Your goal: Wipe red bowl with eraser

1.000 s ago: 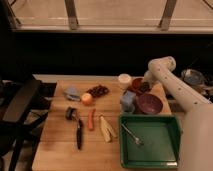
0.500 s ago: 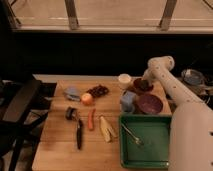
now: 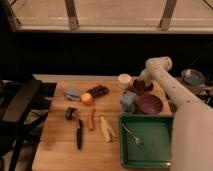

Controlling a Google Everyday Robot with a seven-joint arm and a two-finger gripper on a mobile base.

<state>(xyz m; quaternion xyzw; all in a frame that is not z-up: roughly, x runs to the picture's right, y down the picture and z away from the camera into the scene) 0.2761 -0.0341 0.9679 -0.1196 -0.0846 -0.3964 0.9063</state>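
Camera view: gripper (image 3: 139, 84) positioned in red bowl (image 3: 147, 89) at far right of table (image 3: 60, 145), fingers pressed together.
Eraser cannot be made out apart from the dark gripper; it is judged to be held low there so the bowl's inside can be rubbed. Purple bowl (image 3: 150, 104), just nearer, appears empty; a metal utensil (image 3: 132, 135) is seen in the green tray (image 3: 122, 145).

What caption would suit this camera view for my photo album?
Robot arm over a wooden table, its closed tool at the red bowl, beside the purple bowl and green tray.
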